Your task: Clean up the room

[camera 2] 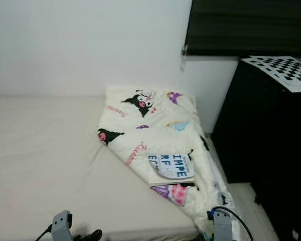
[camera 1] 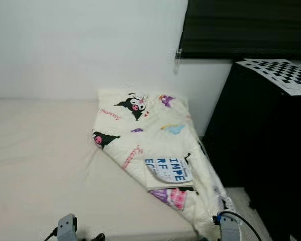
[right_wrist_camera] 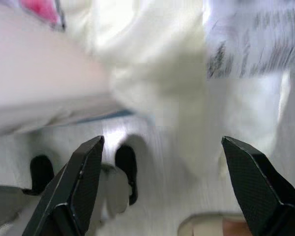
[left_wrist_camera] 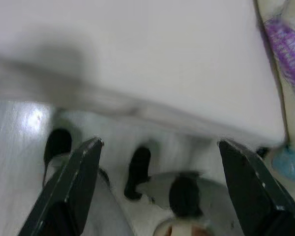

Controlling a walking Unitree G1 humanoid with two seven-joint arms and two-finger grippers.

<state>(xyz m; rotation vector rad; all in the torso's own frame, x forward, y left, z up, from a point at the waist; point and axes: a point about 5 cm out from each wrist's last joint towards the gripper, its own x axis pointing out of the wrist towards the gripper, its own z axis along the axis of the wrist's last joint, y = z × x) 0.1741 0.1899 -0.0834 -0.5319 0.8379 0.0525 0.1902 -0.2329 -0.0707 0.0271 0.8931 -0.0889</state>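
Left eye view: blanket (camera 1: pixel 155 145) overhangs bed (camera 1: pixel 40 160) edge beside cabinet (camera 1: pixel 266 145).

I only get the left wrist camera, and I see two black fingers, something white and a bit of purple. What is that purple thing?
Observer: It is a print on a cream cartoon blanket that lies folded on the right side of a bed.
Operator: Is my left gripper holding it?
Observer: No. The left gripper is open and holds nothing, low by the bed's near edge.
Operator: What about the other one?
Observer: The right gripper is open too, near the part of the blanket that hangs off the bed's corner.
Operator: Is anything next to the bed?
Observer: A black cabinet stands to its right, with a checkerboard sheet on top.
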